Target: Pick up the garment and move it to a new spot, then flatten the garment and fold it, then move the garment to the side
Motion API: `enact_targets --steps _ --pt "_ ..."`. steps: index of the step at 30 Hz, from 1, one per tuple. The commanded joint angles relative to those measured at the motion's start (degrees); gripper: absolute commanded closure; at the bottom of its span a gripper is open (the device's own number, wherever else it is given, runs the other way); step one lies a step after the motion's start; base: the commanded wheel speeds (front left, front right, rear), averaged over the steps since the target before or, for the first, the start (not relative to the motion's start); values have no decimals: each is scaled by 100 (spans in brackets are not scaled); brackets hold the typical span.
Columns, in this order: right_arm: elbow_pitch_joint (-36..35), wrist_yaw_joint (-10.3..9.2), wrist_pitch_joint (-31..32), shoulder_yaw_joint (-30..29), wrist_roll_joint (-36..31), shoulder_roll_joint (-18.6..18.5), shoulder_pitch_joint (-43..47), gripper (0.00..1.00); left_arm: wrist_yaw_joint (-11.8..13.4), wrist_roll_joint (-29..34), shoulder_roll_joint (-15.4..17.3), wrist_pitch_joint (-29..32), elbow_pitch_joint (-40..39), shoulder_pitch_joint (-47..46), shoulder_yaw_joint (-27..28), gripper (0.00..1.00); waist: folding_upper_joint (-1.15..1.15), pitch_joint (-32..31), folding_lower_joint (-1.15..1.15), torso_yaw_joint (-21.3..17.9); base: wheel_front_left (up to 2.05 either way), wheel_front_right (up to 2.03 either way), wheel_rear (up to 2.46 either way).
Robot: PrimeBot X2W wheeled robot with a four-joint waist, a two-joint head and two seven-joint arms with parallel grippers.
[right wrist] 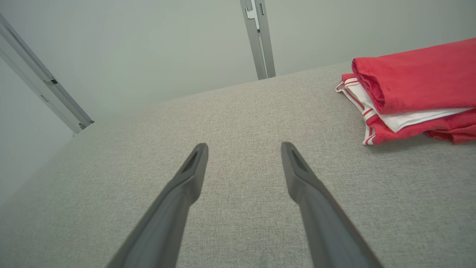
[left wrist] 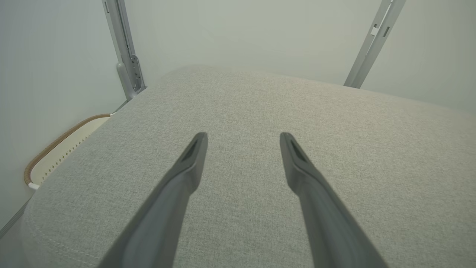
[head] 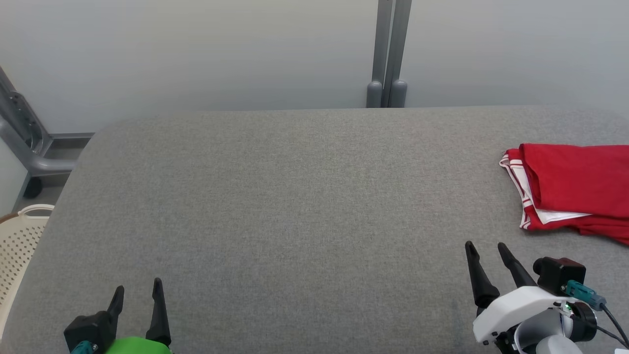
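Note:
The garment (head: 575, 189) is red with white striped trim, folded into a compact stack at the right edge of the grey padded table (head: 295, 206); its far right runs out of the head view. The right wrist view has the garment (right wrist: 412, 89) at upper right. My right gripper (head: 486, 248) stands open near the table's front, below and left of the garment, apart from it; its fingers (right wrist: 186, 178) hold nothing. My left gripper (head: 137, 290) is open at the front left over bare fabric, its fingers (left wrist: 189, 163) spread with nothing between them.
A cream perforated basket (head: 17, 246) with a brown rim sits beside the table's left edge, also in the left wrist view as the basket (left wrist: 59, 149). Grey metal posts (head: 388, 54) stand against the pale wall behind the table.

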Motion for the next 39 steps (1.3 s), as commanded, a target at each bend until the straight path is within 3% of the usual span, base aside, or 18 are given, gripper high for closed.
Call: enact_targets --steps 1,2,6,39 --pt "13 -2 -24 -2 23 -11 10 0 12 23 46 -30 13 -68 -4 0 0 0 0 8 0 0 0" --pt "2 0 -2 -2 2 0 -1 100 -1 -1 -1 3 3 -1 -8 100 0 1 0 8 0 0 0" --pt "176 0 27 -19 49 33 78 100 -12 -54 -115 46 162 43 -48 100 0 4 0 9 0 0 0" --pt "206 0 378 -409 2860 14 -305 100 -711 -2332 -643 802 603 -825 751 100 0 127 0 -41 0 0 0"
